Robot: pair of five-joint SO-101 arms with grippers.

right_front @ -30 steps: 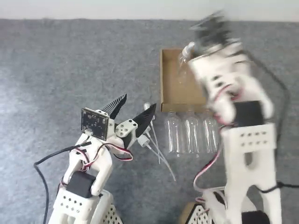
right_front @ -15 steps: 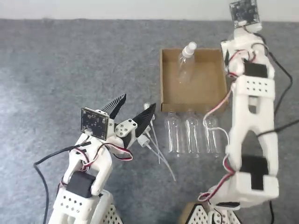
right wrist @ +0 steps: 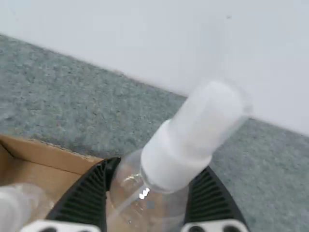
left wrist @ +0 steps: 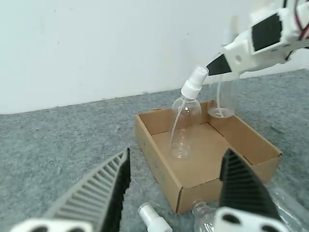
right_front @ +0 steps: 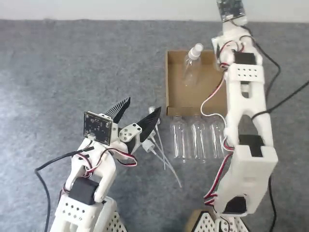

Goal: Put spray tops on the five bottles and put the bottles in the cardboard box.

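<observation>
The cardboard box sits at the back of the grey carpet. Inside it stands one bottle with a spray top, also in the left wrist view. My right gripper is over the box's far right corner, shut on a second capped bottle whose base is still above the box's rim. Three uncapped bottles lie side by side just in front of the box. Loose spray tops lie left of them. My left gripper hangs open above the spray tops, holding nothing.
The right arm stretches from the near edge past the right side of the lying bottles to the box. A white wall rises behind the box. Bare carpet spreads to the left.
The right arm has shifted and come lower at the back, and now holds its bottle at the box's far right corner. The left arm has kept still.
</observation>
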